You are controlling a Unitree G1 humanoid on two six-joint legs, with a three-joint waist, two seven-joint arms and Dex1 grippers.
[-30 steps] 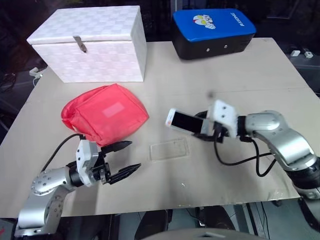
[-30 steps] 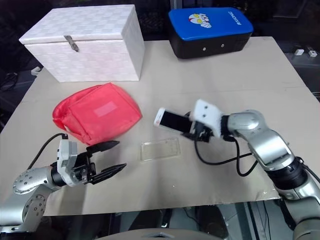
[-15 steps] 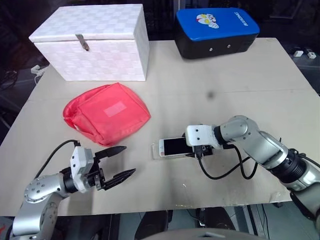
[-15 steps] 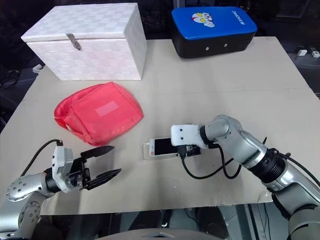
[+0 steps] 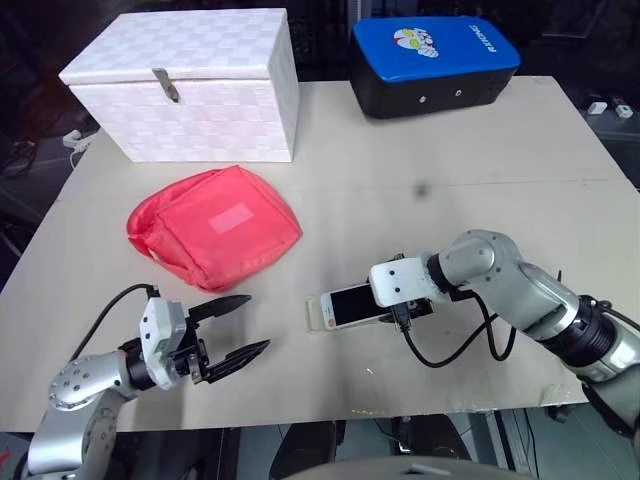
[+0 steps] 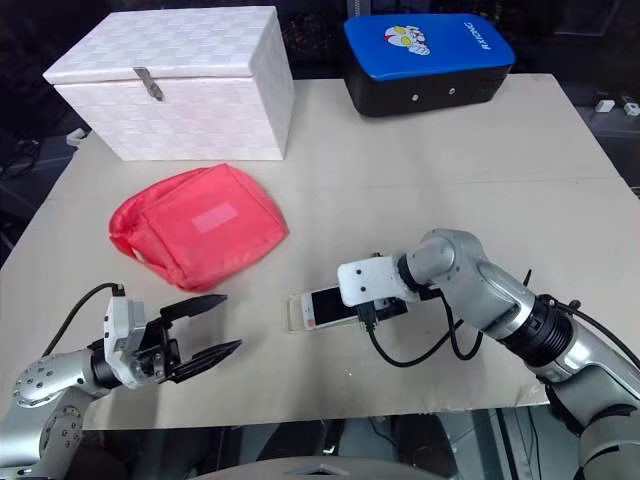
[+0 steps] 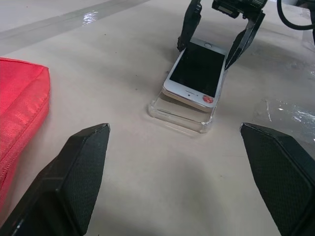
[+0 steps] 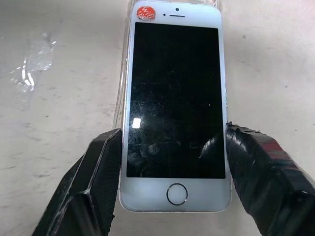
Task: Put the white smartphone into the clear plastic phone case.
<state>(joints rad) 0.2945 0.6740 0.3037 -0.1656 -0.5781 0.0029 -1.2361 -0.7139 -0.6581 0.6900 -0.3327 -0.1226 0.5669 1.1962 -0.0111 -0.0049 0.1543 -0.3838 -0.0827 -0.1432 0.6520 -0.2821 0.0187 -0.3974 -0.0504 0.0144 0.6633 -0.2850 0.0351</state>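
The white smartphone (image 5: 347, 302) lies screen up on top of the clear plastic phone case (image 5: 316, 314), near the middle of the table's front. Its red-stickered end (image 7: 208, 99) sits over the case (image 7: 181, 113), and I cannot tell whether it is pressed in. My right gripper (image 8: 174, 162) is shut on the phone's long sides near the home button. The case's rim (image 8: 123, 83) shows along one edge of the phone (image 8: 174, 98). Off to the left, my left gripper (image 5: 256, 322) stands open and empty just above the table, pointing at the case.
A red pouch (image 5: 215, 235) lies behind the left gripper. A white box (image 5: 190, 80) stands at the back left and a blue-topped black case (image 5: 435, 60) at the back right. A black cable (image 5: 450, 345) loops under the right wrist. The table's front edge (image 5: 400, 412) runs close by.
My right gripper has carried the phone down and to the left, rolling it flat, from the air beside the case onto the case. The left gripper has moved only a little, down and to the left.
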